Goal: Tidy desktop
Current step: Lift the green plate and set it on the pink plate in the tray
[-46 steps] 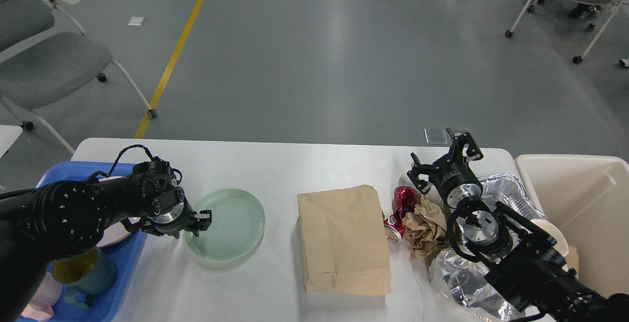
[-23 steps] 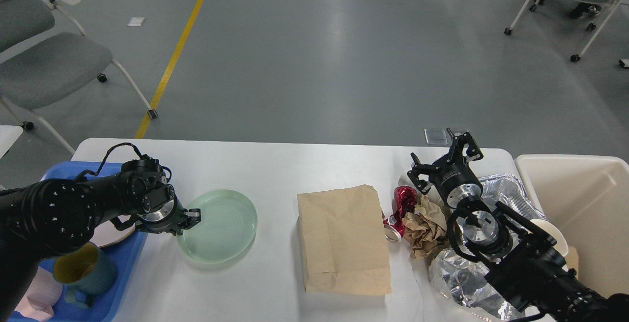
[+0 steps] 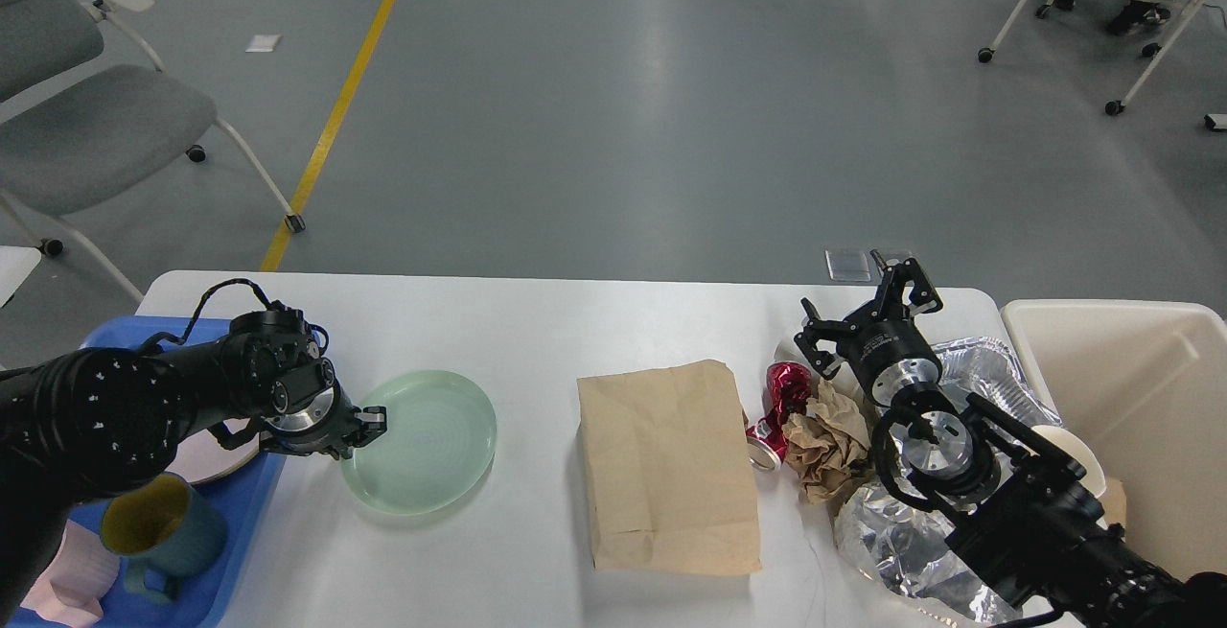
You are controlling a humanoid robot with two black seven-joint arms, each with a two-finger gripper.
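Note:
The white desktop (image 3: 537,321) fills the lower half of the head view. A pale green plate (image 3: 422,441) lies on it at the left. My left gripper (image 3: 367,423) is shut on the plate's left rim. A flat brown paper bag (image 3: 666,465) lies in the middle. Right of it are a crushed red can (image 3: 781,393), a crumpled brown paper ball (image 3: 829,436) and crumpled foil trays (image 3: 891,542). My right gripper (image 3: 863,316) is open and empty above the far right of the desktop, just behind the can.
A blue tray (image 3: 244,513) at the left edge holds a teal mug (image 3: 163,532) and a pinkish plate (image 3: 216,451). A cream bin (image 3: 1131,398) stands at the right end of the desktop. Grey chairs stand on the floor beyond.
My left gripper has pulled the green plate to the left, towards the blue tray. The right arm has not moved.

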